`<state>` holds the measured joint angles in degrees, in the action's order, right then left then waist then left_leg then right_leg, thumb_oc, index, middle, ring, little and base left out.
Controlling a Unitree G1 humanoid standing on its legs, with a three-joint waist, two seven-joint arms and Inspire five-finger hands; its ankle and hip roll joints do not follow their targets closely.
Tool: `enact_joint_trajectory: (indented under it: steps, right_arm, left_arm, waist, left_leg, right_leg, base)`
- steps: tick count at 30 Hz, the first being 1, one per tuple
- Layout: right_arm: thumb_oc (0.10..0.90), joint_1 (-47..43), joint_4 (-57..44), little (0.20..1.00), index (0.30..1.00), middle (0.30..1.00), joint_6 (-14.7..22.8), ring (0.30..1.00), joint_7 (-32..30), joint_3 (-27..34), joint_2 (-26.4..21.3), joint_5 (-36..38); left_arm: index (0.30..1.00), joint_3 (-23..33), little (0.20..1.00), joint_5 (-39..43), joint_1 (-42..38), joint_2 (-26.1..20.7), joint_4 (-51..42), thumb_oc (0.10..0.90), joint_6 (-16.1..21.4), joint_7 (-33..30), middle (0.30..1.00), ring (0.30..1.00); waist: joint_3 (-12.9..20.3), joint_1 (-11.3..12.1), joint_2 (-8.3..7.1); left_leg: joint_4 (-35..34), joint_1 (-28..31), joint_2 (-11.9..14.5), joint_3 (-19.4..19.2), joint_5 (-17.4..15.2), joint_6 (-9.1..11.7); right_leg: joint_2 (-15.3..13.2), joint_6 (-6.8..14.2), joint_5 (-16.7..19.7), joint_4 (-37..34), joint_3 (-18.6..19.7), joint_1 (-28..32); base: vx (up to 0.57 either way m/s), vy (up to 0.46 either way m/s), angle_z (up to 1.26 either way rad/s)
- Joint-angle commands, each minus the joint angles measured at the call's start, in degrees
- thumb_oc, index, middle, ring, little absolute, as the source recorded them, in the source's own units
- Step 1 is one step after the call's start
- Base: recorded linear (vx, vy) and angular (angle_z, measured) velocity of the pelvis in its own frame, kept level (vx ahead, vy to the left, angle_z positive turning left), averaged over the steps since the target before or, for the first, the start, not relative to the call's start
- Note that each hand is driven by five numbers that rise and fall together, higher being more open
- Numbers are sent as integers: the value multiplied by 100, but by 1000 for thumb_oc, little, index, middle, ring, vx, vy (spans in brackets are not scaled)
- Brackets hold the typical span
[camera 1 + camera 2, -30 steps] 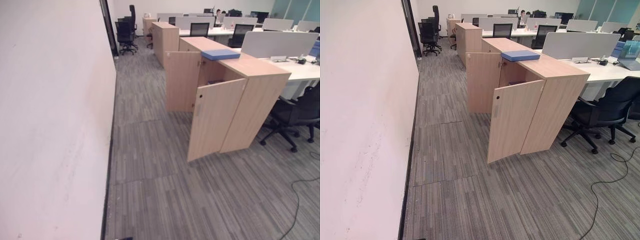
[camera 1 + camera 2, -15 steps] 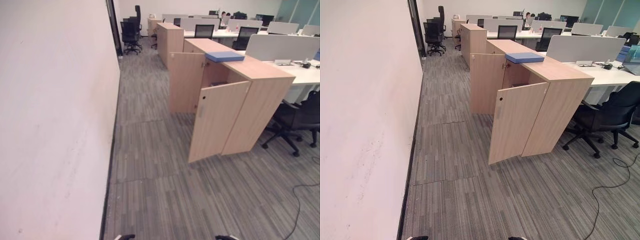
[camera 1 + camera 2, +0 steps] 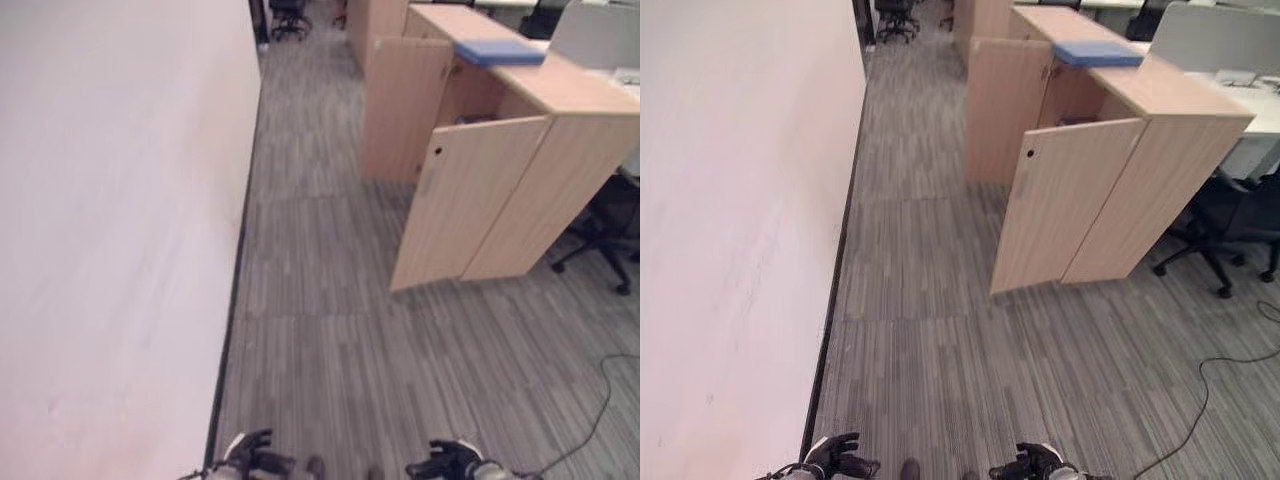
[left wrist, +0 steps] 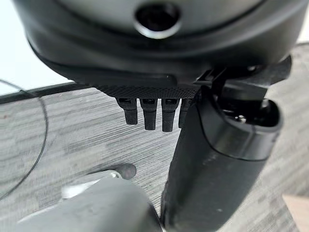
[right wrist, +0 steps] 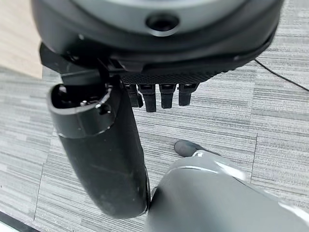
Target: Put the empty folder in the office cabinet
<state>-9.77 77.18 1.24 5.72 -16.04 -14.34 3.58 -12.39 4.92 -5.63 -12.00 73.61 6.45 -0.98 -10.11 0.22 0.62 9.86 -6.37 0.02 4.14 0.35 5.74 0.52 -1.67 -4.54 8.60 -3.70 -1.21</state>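
- Folder (image 3: 1096, 53), blue, flat on cabinet (image 3: 1160, 110) top, far right: I judge it light, stiff; grab an overhanging edge.
- Left hand (image 3: 835, 459), right hand (image 3: 1035, 462): fingers spread, holding nothing.

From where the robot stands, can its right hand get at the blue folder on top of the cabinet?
Probably not yet. The right hand hangs low and empty, while the blue folder lies on the cabinet, across a stretch of carpet.

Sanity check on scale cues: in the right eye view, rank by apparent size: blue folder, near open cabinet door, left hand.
1. Near open cabinet door
2. Blue folder
3. Left hand, though it is cut by the frame edge and much closer, so its rank is unsure.
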Motion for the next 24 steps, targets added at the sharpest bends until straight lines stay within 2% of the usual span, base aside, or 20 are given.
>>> enact_joint_trajectory:
  steps: [1,2,3,4,5,8,9,10,11,15,16,18,19,22,23,24]
  right_arm:
    - [800,563,302,900,900,900,-183,900,8,-271,-160,-192]
    - [800,580,308,900,900,900,-180,900,8,-292,-169,-213]
    - [800,611,304,900,900,900,-174,900,-8,-306,-182,-239]
    - [800,612,304,900,900,900,-174,900,-9,-306,-182,-239]
    - [800,625,305,900,900,900,-171,900,-27,-303,-195,-259]
    - [800,698,311,900,900,900,-143,900,-38,-338,-211,-438]
    - [800,784,310,900,900,900,-153,900,-33,-376,-213,-618]
    - [800,785,310,900,900,900,-153,900,-33,-376,-213,-618]
    - [800,818,321,900,900,900,-184,900,-37,-328,-227,-631]
    - [800,797,295,900,900,900,-181,900,-81,-308,-197,-564]
    - [800,736,187,900,900,900,-165,900,-113,-307,-174,-488]
    - [800,703,149,900,900,900,-159,900,-114,-308,-168,-458]
    - [800,544,42,900,900,900,-146,900,-111,-354,-167,-384]
    - [800,405,-58,900,900,900,-123,900,-129,-421,-158,-366]
    - [800,296,-157,900,900,900,-110,900,-141,-455,-162,-344]
    - [800,295,-158,900,900,900,-110,900,-141,-454,-162,-344]
  left_arm:
    - [900,-156,900,-91,275,74,138,800,-53,-103,900,900]
    - [900,-166,900,-101,280,67,122,800,-54,-116,900,900]
    - [900,-183,900,-111,302,88,90,800,-51,-162,900,900]
    - [900,-184,900,-111,303,88,90,800,-51,-163,900,900]
    - [900,-199,900,-118,329,107,70,800,-46,-176,900,900]
    - [900,-208,900,-224,457,157,108,800,-43,-149,900,900]
    - [900,-244,900,-327,553,180,145,800,-52,-134,900,900]
    - [900,-244,900,-327,554,180,144,800,-52,-134,900,900]
    - [900,-216,900,-335,564,141,119,800,-49,-122,900,900]
    - [900,-149,900,-307,532,99,125,800,-51,-142,900,900]
    - [900,-149,900,-271,502,79,92,800,-53,-130,900,900]
    - [900,-160,900,-271,494,69,76,800,-46,-129,900,900]
    - [900,-204,900,-293,445,49,58,800,-28,-133,900,900]
    - [900,-205,900,-277,427,22,43,800,-38,-142,900,900]
    - [900,-200,900,-270,427,-3,42,800,-46,-139,900,900]
    - [900,-200,900,-270,427,-3,41,800,-47,-139,900,900]
  waist:
    - [95,15,-153]
    - [84,44,-120]
    - [71,68,-30]
    - [60,68,-38]
    - [50,71,1]
    - [104,138,125]
    - [211,130,178]
    - [211,130,176]
    - [271,123,160]
    - [314,173,52]
    - [318,212,-21]
    - [322,226,-36]
    - [305,263,-66]
    - [332,345,-64]
    - [348,395,-49]
    - [350,398,-50]
  left_leg:
    - [293,-348,-158,-138,-240,-461]
    - [94,-463,-125,-81,-42,-435]
    - [-526,-589,5,-24,289,-383]
    - [-549,-562,-1,-28,299,-384]
    - [-858,-707,80,-122,374,-363]
    - [-1485,-571,206,-315,568,-336]
    - [-1467,-497,230,-317,814,-312]
    - [-1468,-495,229,-318,814,-312]
    - [-1249,-535,178,-408,825,-344]
    - [-688,-769,61,-464,602,-432]
    - [-223,-1007,-65,-510,347,-512]
    - [-78,-1084,-107,-524,252,-545]
    - [192,-1262,-192,-603,26,-629]
    - [242,-1319,-248,-656,-124,-734]
    - [184,-1227,-313,-694,-217,-833]
    - [182,-1228,-312,-698,-218,-833]
  right_leg:
    - [-141,285,-227,-263,126,401]
    - [-117,288,-251,-295,117,430]
    - [-77,303,-340,-356,125,525]
    - [-84,304,-346,-356,126,541]
    - [-93,314,-416,-381,121,610]
    - [-110,354,-521,-421,212,869]
    - [-168,400,-585,-456,222,1028]
    - [-170,400,-586,-457,222,1030]
    - [-331,457,-625,-446,236,1114]
    - [-565,538,-568,-516,230,1166]
    - [-732,628,-500,-549,268,1165]
    - [-777,656,-488,-540,281,1127]
    - [-891,714,-399,-495,341,984]
    - [-1001,806,-282,-417,349,829]
    - [-1101,879,-22,-118,316,632]
    - [-1102,880,-24,-115,320,628]
  base:
    - [122,20,-1]
    - [137,71,4]
    - [139,71,6]
    - [167,93,12]
    - [125,74,28]
    - [275,163,34]
    - [285,168,1]
    - [368,246,-23]
    - [185,138,-35]
    - [215,162,-34]
    - [207,173,-9]
    - [151,158,5]
    - [119,154,4]
    - [112,158,-17]
    - [121,157,-20]
    - [128,155,-15]
